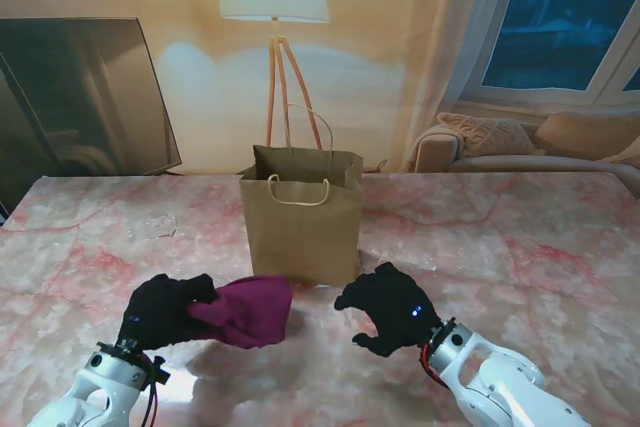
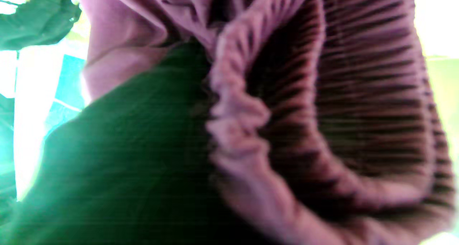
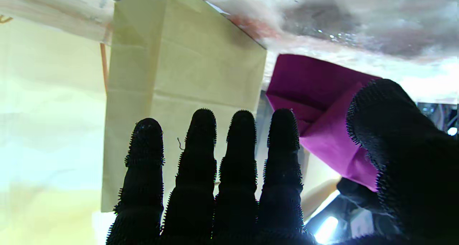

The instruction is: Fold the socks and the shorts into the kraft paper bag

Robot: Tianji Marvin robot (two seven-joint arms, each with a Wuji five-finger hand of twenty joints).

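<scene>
The kraft paper bag (image 1: 301, 223) stands upright and open at the table's middle, its rope handles up; it also shows in the right wrist view (image 3: 179, 94). Folded magenta shorts (image 1: 252, 310) are bunched just in front of the bag's left corner, held in my black-gloved left hand (image 1: 165, 312). Up close, the left wrist camera sees the shorts' gathered waistband (image 2: 351, 105) pressed against a dark finger. My right hand (image 1: 388, 309) hovers open to the right of the shorts, fingers spread toward the bag (image 3: 215, 173), holding nothing. The shorts (image 3: 319, 119) show beyond its thumb. No socks are visible.
The pink marble table (image 1: 520, 247) stretches wide on both sides of the bag. A small clear scrap (image 1: 155, 228) lies at the left. Behind the table stand a floor lamp (image 1: 272, 7), a dark screen (image 1: 80, 97) and a sofa (image 1: 530, 142).
</scene>
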